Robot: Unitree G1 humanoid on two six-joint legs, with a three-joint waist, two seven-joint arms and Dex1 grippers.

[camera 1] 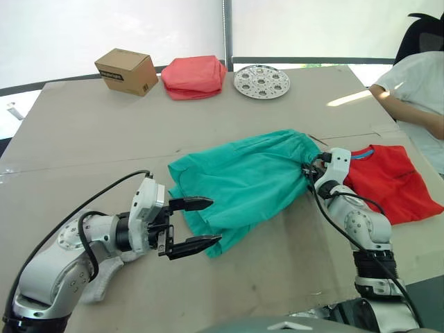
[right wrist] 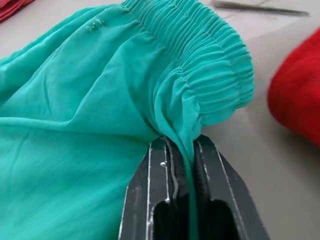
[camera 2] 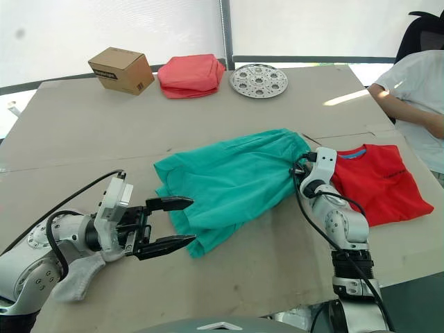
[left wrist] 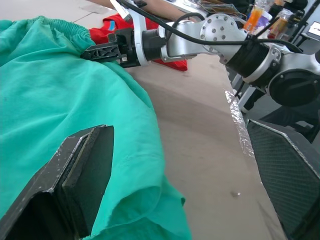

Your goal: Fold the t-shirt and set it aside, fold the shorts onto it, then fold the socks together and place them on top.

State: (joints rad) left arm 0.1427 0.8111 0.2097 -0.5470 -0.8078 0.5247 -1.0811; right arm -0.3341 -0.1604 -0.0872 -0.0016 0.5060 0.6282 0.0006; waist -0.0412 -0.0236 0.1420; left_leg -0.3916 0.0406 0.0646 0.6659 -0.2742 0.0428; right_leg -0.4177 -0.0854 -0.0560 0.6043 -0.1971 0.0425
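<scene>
R gripper (right wrist: 186,150): jaws closed tight on a pleat of the shorts (camera 1: 243,184), fabric pinched between the two fingers (right wrist: 146,200) just below the gathered elastic waistband (right wrist: 210,75). In the head views this grip sits at the garment's 3 o'clock edge.

L gripper (camera 1: 198,224): jaws wide apart, holding nothing. Upper finger tip lies over the shorts' hem at approx 8 o'clock of the garment; lower finger tip sits just beside the bottom corner of the fabric. Contact with cloth: cannot tell.

Shorts: teal, spread mostly flat but wrinkled at table centre, waistband toward 2 o'clock, leg end toward 7 o'clock, hem corner curled up near the L gripper.

T-shirt (camera 1: 388,182): red, folded to a flat rectangle w/ blue collar trim showing, at 3 o'clock of the shorts, just beyond the R gripper. Separate from shorts, narrow gap of bare table between.

Socks (camera 2: 80,277): light grey, limp, lying under the L forearm at 8 o'clock of the shorts, near the table's front edge; partly hidden.

Table (camera 1: 104,139): tan cardboard-covered surface. Far edge, 12 o'clock side: cardboard box (camera 1: 126,71), salmon-pink folded bundle (camera 1: 193,76), round perforated metal plate (camera 1: 261,81), in a row, well apart from the work area.

Person (camera 1: 416,87) in white sleeve seated at the 2 o'clock corner, arm resting on the table.
</scene>
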